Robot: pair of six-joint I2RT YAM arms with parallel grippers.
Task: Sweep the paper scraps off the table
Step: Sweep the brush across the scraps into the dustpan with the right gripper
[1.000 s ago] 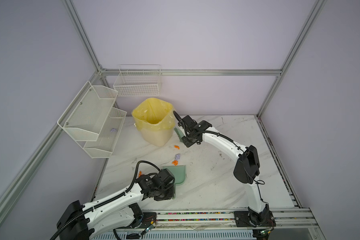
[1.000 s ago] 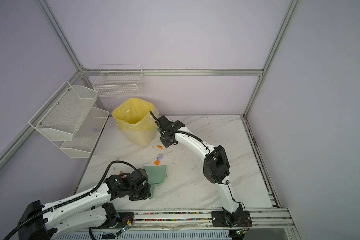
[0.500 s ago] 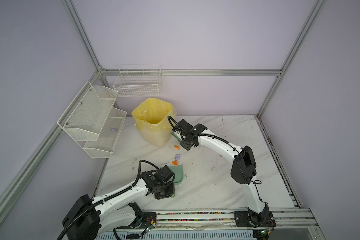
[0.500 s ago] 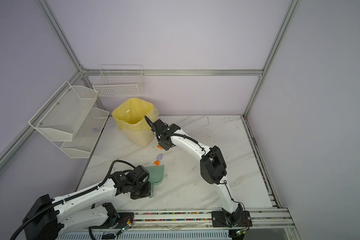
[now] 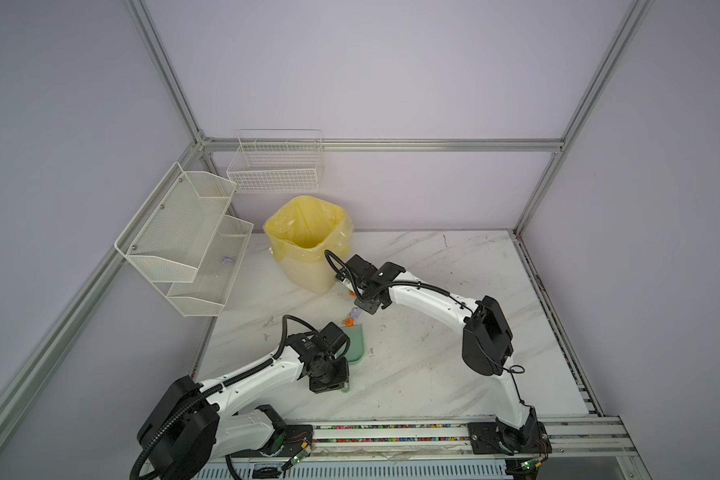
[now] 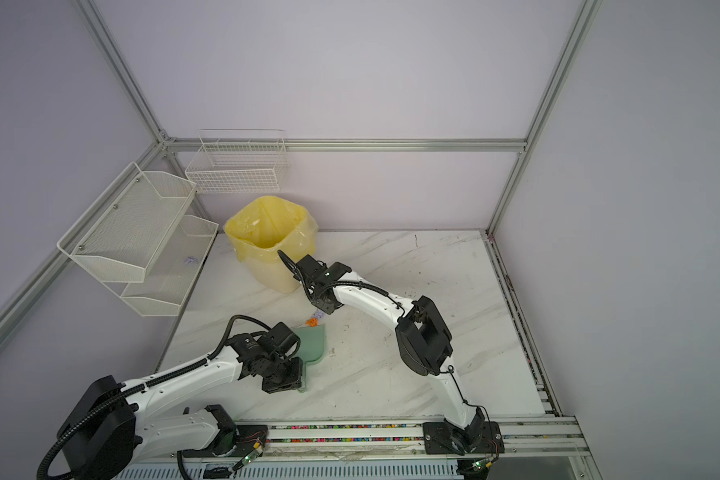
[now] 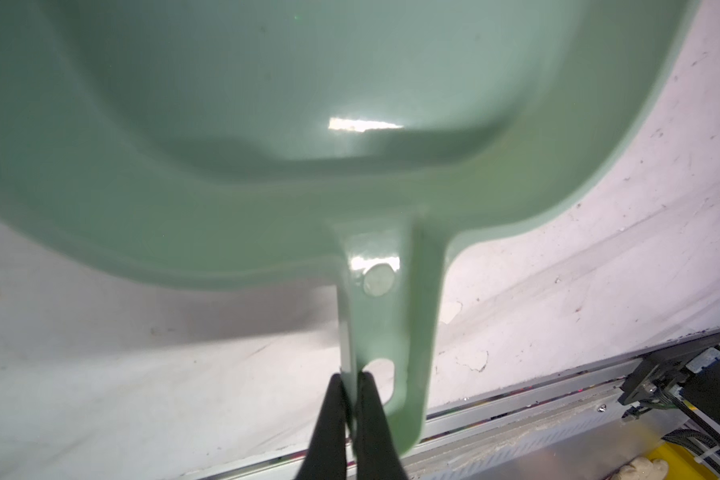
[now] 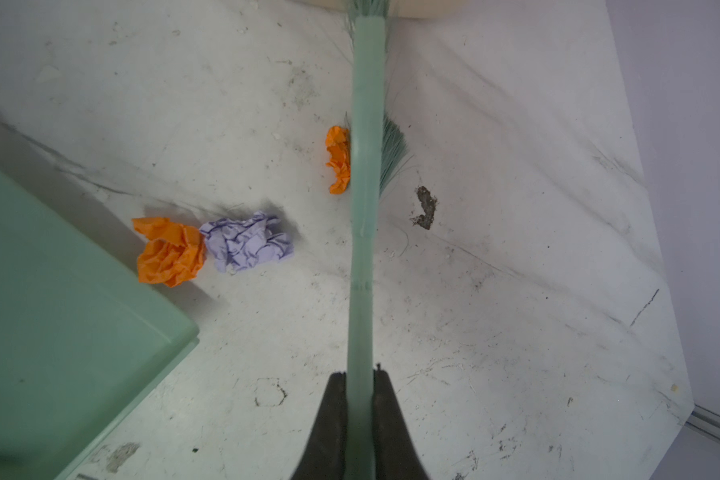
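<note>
Beyond right jaws gripping the brush (image 8: 362, 232), paper scraps (image 8: 246, 243) lie beside the dustpan (image 8: 59, 332) that left jaws grip.

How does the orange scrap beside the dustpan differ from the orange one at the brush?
The dustpan-side orange scrap lies at the edge of the dustpan, touching the lavender scrap; the brush-side orange scrap sits apart, against the bristles of the brush. The dustpan-side scrap shows whole; the brush-side one is partly hidden by the brush handle. Both are crumpled, on the table.

Open table (image 5: 454, 374) right of bin (image 5: 304, 274)
</note>
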